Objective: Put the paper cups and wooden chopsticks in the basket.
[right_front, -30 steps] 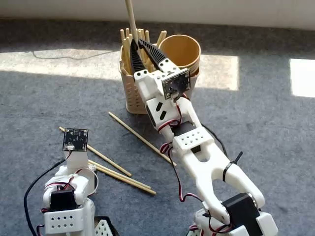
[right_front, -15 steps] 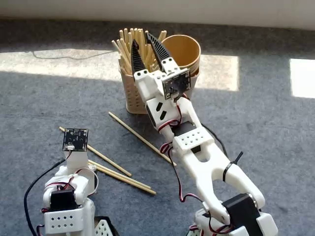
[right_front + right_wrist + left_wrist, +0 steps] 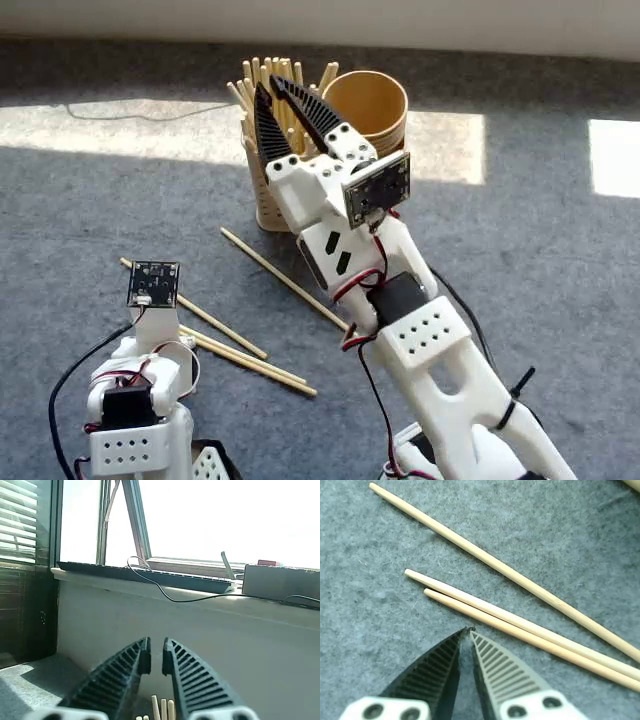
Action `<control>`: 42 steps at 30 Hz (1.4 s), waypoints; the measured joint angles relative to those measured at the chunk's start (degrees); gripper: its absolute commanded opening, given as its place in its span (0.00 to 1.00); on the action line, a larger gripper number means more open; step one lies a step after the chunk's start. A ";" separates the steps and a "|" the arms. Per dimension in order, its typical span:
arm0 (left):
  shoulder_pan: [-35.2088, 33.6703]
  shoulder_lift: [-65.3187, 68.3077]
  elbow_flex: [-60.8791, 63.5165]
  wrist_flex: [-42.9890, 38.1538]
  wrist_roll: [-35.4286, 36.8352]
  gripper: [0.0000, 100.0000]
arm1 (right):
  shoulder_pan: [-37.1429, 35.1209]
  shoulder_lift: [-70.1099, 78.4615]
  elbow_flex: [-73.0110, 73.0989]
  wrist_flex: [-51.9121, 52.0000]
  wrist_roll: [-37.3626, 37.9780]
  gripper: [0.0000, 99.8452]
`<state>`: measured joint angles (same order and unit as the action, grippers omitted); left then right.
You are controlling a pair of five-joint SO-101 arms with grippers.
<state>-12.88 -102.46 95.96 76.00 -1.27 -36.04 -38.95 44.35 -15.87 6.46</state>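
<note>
Four loose chopsticks [image 3: 285, 279] lie on the grey carpet [image 3: 540, 250] in the high view, well apart from the basket [image 3: 262, 195]. That basket already holds a paper cup [image 3: 372, 100] and an upright bundle of chopsticks [image 3: 246, 100]. The right gripper [image 3: 268, 83] hangs right over the bundle, jaws drawn to a narrow slit with nothing between them. The left arm [image 3: 140, 400] sits low at the near corner, beside the strays.

Over to the left wrist view. The left gripper [image 3: 470, 629] is pinched tip to tip and empty, poised over the carpet. A pair of chopsticks [image 3: 520, 625] lies side by side just past its tips, and a single stick [image 3: 505, 570] lies farther out.

Right wrist view now. The right gripper [image 3: 154, 647] shows that sliver of a gap, bare, with stick ends [image 3: 162, 707] poking up beneath and a window ledge [image 3: 150, 575] beyond.

Where's the danger? The left jaws look to need spreading before any descent, or they'll simply shove the pair along the carpet. Those two sticks touch, so one pinch could catch both and shed one on the way up. And the right arm is so close over the bundle that it could clip a stick and tip the basket.
</note>
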 measured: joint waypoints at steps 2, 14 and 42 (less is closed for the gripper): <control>0.00 0.00 0.00 0.00 0.00 0.00 | -0.44 -3.52 0.00 4.84 0.00 0.05; 0.00 0.00 0.00 0.00 0.00 0.00 | -0.97 -19.52 0.35 33.23 0.00 0.04; -2.55 -0.70 -9.93 0.44 0.00 0.00 | -5.98 -23.30 17.85 55.03 0.00 0.04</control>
<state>-15.43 -103.16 86.02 76.44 -1.27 -42.02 -62.24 62.20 39.16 6.46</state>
